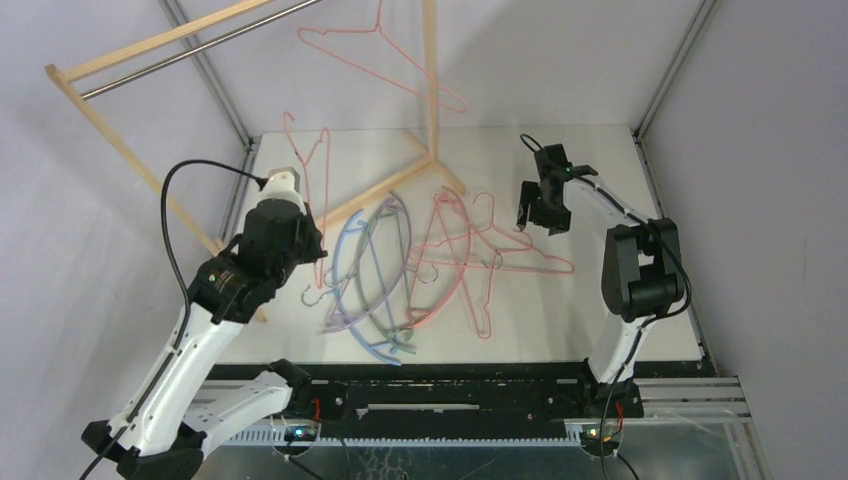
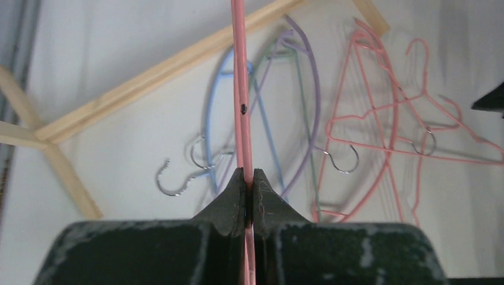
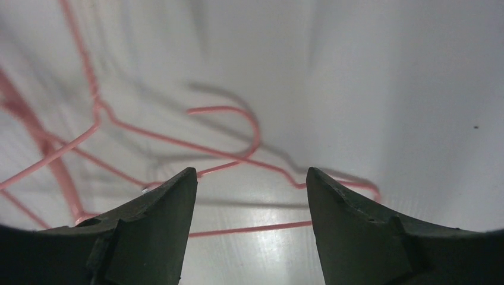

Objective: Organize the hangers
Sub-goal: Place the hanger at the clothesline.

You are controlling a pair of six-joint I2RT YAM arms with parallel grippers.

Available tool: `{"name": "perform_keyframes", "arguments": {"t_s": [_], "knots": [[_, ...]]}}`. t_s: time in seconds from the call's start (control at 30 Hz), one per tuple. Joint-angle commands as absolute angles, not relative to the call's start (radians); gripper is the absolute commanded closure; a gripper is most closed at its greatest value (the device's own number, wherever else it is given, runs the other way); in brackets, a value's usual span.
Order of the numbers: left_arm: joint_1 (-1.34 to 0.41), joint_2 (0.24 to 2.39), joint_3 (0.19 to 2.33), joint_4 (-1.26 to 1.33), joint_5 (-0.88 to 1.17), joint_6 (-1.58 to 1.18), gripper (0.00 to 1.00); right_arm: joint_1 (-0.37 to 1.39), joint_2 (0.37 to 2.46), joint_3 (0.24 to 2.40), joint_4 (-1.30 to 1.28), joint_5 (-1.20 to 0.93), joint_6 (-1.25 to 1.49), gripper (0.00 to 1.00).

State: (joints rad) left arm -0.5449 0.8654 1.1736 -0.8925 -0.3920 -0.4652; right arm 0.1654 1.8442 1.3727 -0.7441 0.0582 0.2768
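Observation:
My left gripper (image 2: 249, 175) is shut on a thin pink wire hanger (image 2: 242, 89), which stands upright above the table's left side (image 1: 324, 170). Another pink wire hanger (image 1: 380, 60) hangs at the top by the rack's rod (image 1: 200, 45). Lilac (image 2: 317, 101), blue (image 2: 208, 119) and green (image 2: 303, 107) hangers lie overlapped mid-table, with pink hangers (image 1: 470, 250) to their right. My right gripper (image 3: 249, 178) is open just above the pink pile's right end. A pink wire (image 3: 249, 228) crosses the table between its fingers, and nothing is held.
The light wooden rack frame (image 1: 110, 60) leans across the back left, and its base beams (image 1: 385, 190) lie on the table behind the pile. Metal posts (image 1: 670, 70) and grey walls bound the white table (image 1: 560, 320).

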Motion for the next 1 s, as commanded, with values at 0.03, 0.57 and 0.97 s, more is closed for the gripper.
{"name": "perform_keyframes", "arguments": {"t_s": [0.03, 0.57, 0.97], "knots": [[-0.507, 0.974, 1.355, -0.78, -0.518, -0.314, 1.0, 0.242, 1.747, 1.378, -0.738, 0.049, 0.271, 0.24], [-0.415, 1.331, 1.881, -0.723, -0.586, -0.124, 1.0, 0.258, 1.755, 1.388, -0.736, -0.025, 0.291, 0.24], [-0.419, 1.293, 1.657, -0.607, -0.497, -0.183, 1.0, 0.249, 1.752, 1.385, -0.735, -0.027, 0.293, 0.24]]}}
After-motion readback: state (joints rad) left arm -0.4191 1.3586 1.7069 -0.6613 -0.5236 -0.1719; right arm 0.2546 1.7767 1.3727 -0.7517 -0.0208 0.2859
